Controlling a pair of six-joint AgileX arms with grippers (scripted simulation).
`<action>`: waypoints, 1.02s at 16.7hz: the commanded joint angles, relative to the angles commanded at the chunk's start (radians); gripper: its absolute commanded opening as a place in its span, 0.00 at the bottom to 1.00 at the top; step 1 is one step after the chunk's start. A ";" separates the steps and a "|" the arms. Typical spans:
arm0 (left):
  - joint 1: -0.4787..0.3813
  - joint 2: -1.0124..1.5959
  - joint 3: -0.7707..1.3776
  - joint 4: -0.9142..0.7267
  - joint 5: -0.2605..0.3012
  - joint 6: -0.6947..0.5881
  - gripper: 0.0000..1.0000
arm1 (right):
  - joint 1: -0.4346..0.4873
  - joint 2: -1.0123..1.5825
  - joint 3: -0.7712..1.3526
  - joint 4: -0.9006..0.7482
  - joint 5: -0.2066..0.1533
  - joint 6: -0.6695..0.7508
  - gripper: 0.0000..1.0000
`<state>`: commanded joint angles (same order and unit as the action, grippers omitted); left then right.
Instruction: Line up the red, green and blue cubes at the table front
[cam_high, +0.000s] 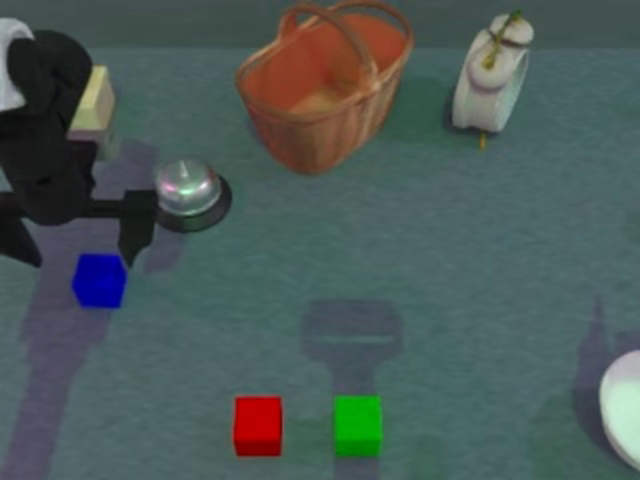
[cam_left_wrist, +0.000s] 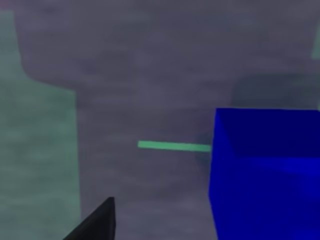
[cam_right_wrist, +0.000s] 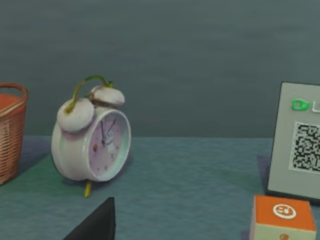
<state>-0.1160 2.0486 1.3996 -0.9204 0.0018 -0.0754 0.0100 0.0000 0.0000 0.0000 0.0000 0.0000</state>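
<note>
The blue cube (cam_high: 99, 280) sits at the table's left and fills one side of the left wrist view (cam_left_wrist: 265, 175). My left gripper (cam_high: 80, 255) hovers just behind and above it, open, its fingers (cam_high: 136, 232) spread wider than the cube; one dark fingertip (cam_left_wrist: 100, 220) shows beside the cube, apart from it. The red cube (cam_high: 258, 425) and green cube (cam_high: 357, 425) stand side by side near the table's front edge with a gap between them. My right gripper is outside the top view; one of its fingers (cam_right_wrist: 102, 220) shows over bare table, holding nothing.
A silver bell (cam_high: 187, 188) stands just right of the left gripper. A wicker basket (cam_high: 325, 85) and a white alarm clock (cam_high: 490, 80) are at the back, a cream box (cam_high: 92, 105) by the left arm. A pale rounded object (cam_high: 625, 405) sits at the right edge.
</note>
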 joint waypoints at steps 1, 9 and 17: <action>0.000 0.019 -0.022 0.045 0.000 0.000 1.00 | 0.000 0.000 0.000 0.000 0.000 0.000 1.00; -0.001 0.078 -0.087 0.163 0.001 0.000 1.00 | 0.000 0.000 0.000 0.000 0.000 0.000 1.00; -0.001 0.078 -0.087 0.163 0.001 0.000 0.40 | 0.000 0.000 0.000 0.000 0.000 0.000 1.00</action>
<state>-0.1168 2.1262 1.3128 -0.7573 0.0024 -0.0755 0.0100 0.0000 0.0000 0.0000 0.0000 0.0000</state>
